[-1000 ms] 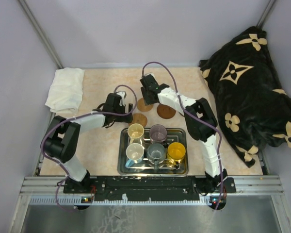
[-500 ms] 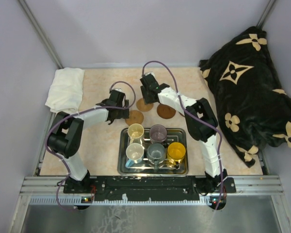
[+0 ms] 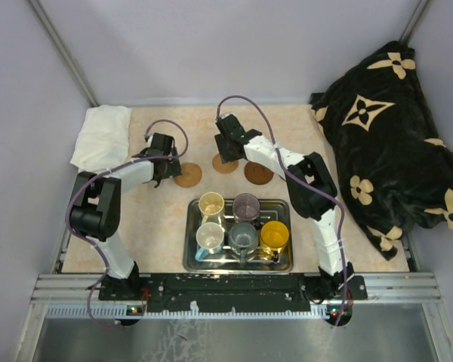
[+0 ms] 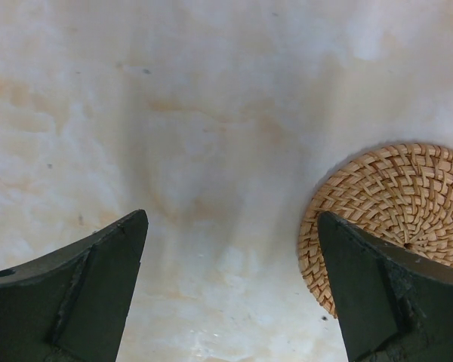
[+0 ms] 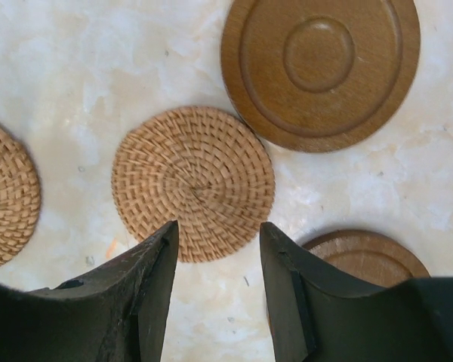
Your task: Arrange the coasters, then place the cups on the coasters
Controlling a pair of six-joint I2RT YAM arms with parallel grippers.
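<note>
Left gripper (image 4: 232, 226) gapes wide, empty, a woven coaster (image 4: 392, 211) just beside its right finger. Right gripper (image 5: 219, 230) half-open, gripping nothing, at a second woven coaster (image 5: 192, 183). All 5 cups (image 3: 244, 235) sit in the tray (image 3: 190, 260).

You had soft, even overhead light. The table (image 4: 211, 113) washed out pale in your left wrist view, a faint shadow hugged the woven coaster (image 4: 396, 211), and the near fingers (image 4: 75, 302) looked soft.

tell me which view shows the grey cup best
Top external: the grey cup stands whole in the metal tray, middle of the near row. Neither wrist view shows it, only coasters and tabletop.
</note>
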